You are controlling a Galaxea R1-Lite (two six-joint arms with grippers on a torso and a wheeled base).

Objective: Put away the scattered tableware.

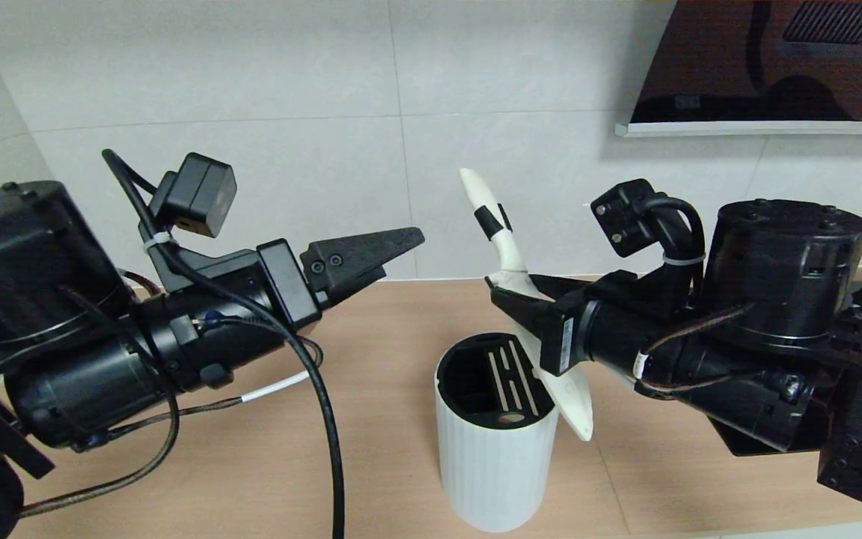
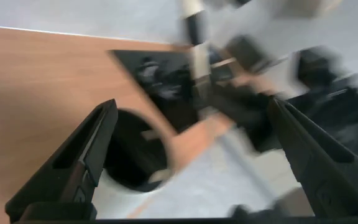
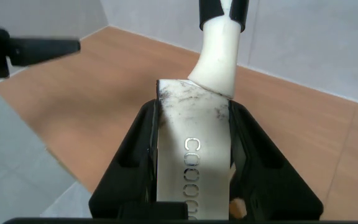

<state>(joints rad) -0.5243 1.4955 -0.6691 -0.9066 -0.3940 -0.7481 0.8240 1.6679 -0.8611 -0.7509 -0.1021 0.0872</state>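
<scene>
Clamping my right fingers (image 1: 551, 292) tight on the white knife where blade meets handle, I hold it tilted, handle up and blade down, just beside the right rim of the white ribbed holder (image 1: 494, 464), which stands upright on the wooden surface (image 1: 378, 457). My left fingers (image 1: 364, 251) are spread wide with nothing between them, raised in the air to the left of the holder.

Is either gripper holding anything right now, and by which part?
Right gripper clamps the white knife by its blade, just below the handle; left gripper is open, empty.
</scene>
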